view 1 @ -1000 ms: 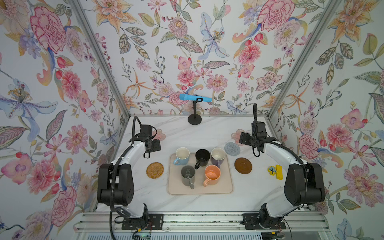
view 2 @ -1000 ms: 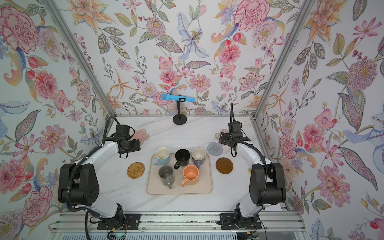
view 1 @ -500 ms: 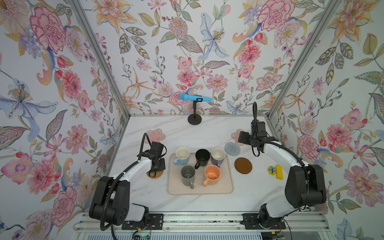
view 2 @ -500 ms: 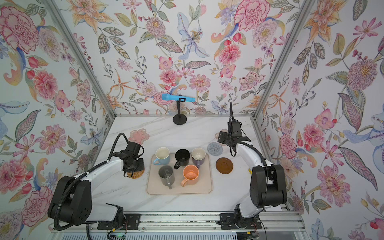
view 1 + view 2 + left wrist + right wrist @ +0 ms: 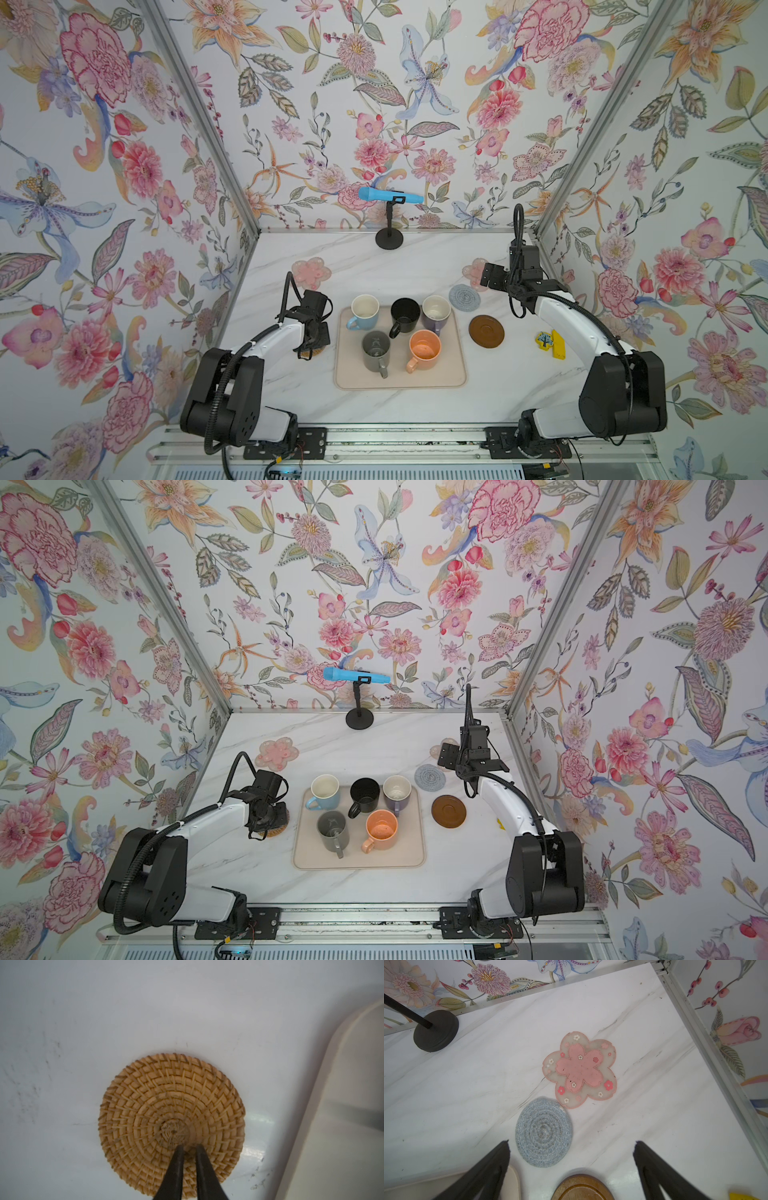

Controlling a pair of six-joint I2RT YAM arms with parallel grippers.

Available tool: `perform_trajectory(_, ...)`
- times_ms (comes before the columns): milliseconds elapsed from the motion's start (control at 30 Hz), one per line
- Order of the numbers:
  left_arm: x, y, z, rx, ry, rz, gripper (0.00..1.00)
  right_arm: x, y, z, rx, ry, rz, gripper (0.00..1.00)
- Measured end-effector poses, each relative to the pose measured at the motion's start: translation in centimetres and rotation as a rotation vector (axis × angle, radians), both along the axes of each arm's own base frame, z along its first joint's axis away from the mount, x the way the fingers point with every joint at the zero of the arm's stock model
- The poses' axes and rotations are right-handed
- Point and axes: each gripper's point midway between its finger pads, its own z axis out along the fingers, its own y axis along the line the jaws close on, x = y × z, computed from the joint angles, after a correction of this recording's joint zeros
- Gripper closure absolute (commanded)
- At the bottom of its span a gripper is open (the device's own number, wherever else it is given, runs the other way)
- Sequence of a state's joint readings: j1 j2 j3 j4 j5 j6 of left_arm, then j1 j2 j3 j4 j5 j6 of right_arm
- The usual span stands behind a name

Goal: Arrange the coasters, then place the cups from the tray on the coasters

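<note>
The tan rattan coaster (image 5: 172,1105) lies left of the beige tray (image 5: 440,374). My left gripper (image 5: 189,1145) is shut, its tips resting on the weave near the coaster's centre. On the tray stand the light blue (image 5: 364,309), black (image 5: 405,313), purple (image 5: 436,309), grey (image 5: 376,349) and orange (image 5: 424,348) cups. My right gripper (image 5: 572,1142) hangs open above the back right of the table. Below it lie the grey-blue coaster (image 5: 544,1132), a pink flower coaster (image 5: 580,1069) and the brown disc coaster (image 5: 486,331). A second pink flower coaster (image 5: 311,272) lies at the back left.
A black stand base (image 5: 389,240) holding a blue microphone (image 5: 390,195) sits at the back centre. A small yellow object (image 5: 552,343) lies beside the right arm. Flowered walls close in the left, back and right sides.
My left arm swung from the back left pink coaster forward to the rattan coaster, and its jaws went from open to shut. The right gripper stayed almost still.
</note>
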State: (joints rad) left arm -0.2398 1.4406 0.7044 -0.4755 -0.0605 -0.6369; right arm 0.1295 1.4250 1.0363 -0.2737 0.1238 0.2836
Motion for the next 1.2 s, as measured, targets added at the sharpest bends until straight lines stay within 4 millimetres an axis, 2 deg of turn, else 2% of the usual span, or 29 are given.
perform_trajectory(200,1.2,0.0,-0.1,-0.005,-0.018,0.009,0.84,-0.7,-0.8,0.2,0.001,-0.006,-0.016,0.05)
perform_trajectory(333,2.6,-0.3,-0.2,-0.009,-0.034,0.010,0.84,-1.0,-1.1,-0.3,-0.003,0.006,-0.021,0.05)
perform_trajectory(600,6.5,-1.1,-0.1,-0.015,-0.080,-0.006,0.85,-1.4,-1.4,-0.9,-0.004,0.021,-0.028,0.05)
perform_trajectory(800,10.4,-2.1,0.0,-0.025,-0.104,-0.033,0.85,-1.5,-1.5,-0.6,-0.002,0.013,-0.029,0.05)
perform_trajectory(1033,13.5,-3.7,0.1,-0.073,-0.134,-0.074,0.86,-1.9,-2.0,-0.8,-0.007,0.018,-0.038,0.05)
perform_trajectory(1200,14.9,-4.9,0.2,-0.107,-0.141,-0.096,0.86,-1.9,-2.0,-0.8,-0.002,0.019,-0.034,0.05)
